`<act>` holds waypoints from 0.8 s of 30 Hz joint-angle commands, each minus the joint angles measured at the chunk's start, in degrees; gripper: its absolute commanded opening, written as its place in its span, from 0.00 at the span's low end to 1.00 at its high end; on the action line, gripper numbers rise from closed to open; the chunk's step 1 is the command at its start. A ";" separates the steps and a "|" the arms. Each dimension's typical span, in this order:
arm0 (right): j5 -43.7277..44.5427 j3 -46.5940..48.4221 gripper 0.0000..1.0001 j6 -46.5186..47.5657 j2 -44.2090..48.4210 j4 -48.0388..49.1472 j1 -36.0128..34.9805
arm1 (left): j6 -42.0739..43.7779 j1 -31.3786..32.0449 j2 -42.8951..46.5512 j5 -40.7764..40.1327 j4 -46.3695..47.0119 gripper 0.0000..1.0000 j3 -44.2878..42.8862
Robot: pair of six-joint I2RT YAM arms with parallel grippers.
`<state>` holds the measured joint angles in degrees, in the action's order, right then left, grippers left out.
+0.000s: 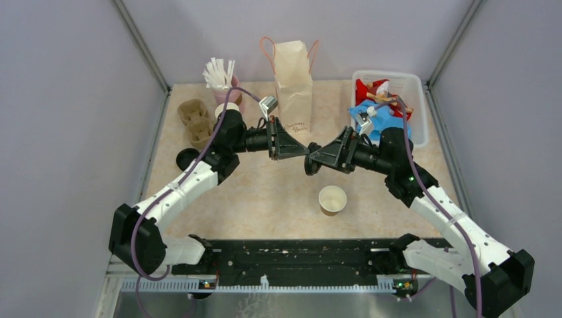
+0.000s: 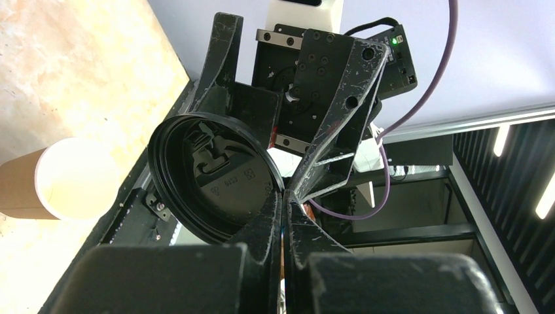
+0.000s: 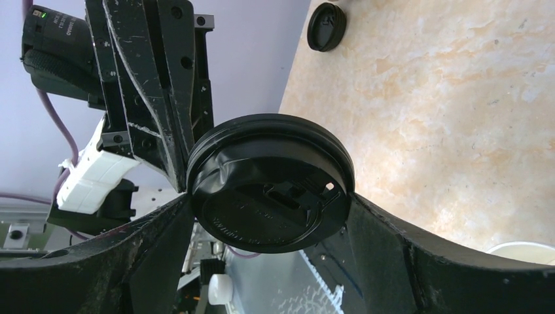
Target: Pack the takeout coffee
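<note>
black lid (image 3: 271, 186) passes mid-air from the pinching left claw (image 2: 285, 196) into the wide right claw (image 3: 271, 196), next capping the open cup (image 1: 332, 199).

- Two black lids: one (image 1: 310, 163) held between the grippers, one (image 1: 187, 159) lying near the surface's left edge.
- One open brown cup (image 1: 332, 200).
- One paper bag (image 1: 293, 85).
- One pink cup of white straws (image 1: 221, 81).
- One cardboard cup carrier (image 1: 195, 122).
- One white bin (image 1: 412, 89).

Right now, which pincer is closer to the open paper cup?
Right. The right pincer hangs just beyond the open paper cup; the left pincer, pinching the black lid, is slightly farther.
</note>
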<state>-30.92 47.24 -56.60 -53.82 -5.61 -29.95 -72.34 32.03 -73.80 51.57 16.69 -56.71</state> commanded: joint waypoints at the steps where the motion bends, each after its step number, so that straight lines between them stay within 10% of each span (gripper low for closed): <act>1: 1.45 2.35 0.83 1.49 0.27 -1.24 -0.49 | 0.87 0.40 0.24 0.71 0.56 0.07 -1.26; 9: 2.86 4.87 0.82 6.54 1.59 -10.44 -0.44 | 8.80 -0.43 2.59 -1.34 -10.57 0.48 -1.92; 15: 12.08 16.65 0.79 22.95 -1.57 -42.42 -0.53 | 22.23 -3.50 6.01 -7.93 -28.12 0.74 -2.51; 24: 29.55 29.39 0.81 30.85 -16.36 -68.53 -8.59 | 34.67 -3.47 6.12 -19.70 -39.57 0.81 -3.23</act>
<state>-12.45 72.55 -30.57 -64.51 -59.64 -34.24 -46.02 28.51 -68.62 38.98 -16.91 -57.34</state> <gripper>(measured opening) 0.805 0.803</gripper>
